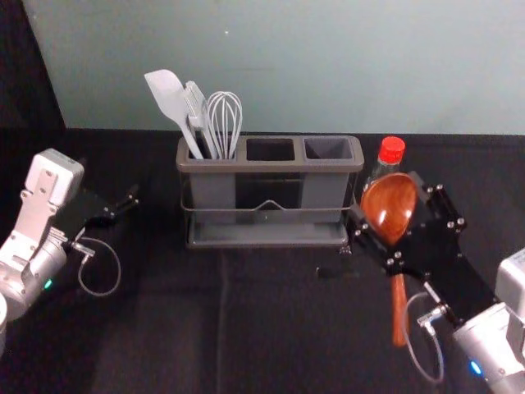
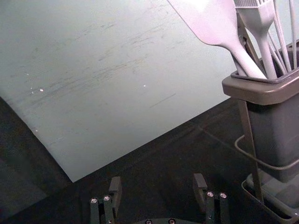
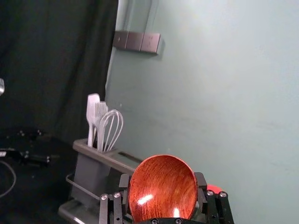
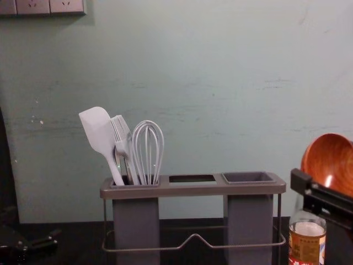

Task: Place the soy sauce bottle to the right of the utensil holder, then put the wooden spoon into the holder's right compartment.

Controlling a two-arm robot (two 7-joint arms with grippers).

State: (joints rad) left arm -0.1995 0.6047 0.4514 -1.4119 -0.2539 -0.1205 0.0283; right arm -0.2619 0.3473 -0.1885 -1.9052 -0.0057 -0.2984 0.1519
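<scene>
Right gripper [image 3: 162,178] near bottle [image 4: 307,243] pinched wooden spoon [image 1: 390,201] between fingers, by the bowl (likely light, stiff, slick; handle [image 1: 399,316] surer); left gripper [image 2: 156,186] left of holder [image 1: 271,166], fingers apart.

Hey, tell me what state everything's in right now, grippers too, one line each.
Wooden spoon: held, bowl up, handle down.
Right gripper: closed on the spoon.
Left gripper: open, empty.
Soy sauce bottle: upright, red cap on.
Utensil holder: upright, right compartment empty.
Spatula, brush, whisk: standing in left compartment.
</scene>
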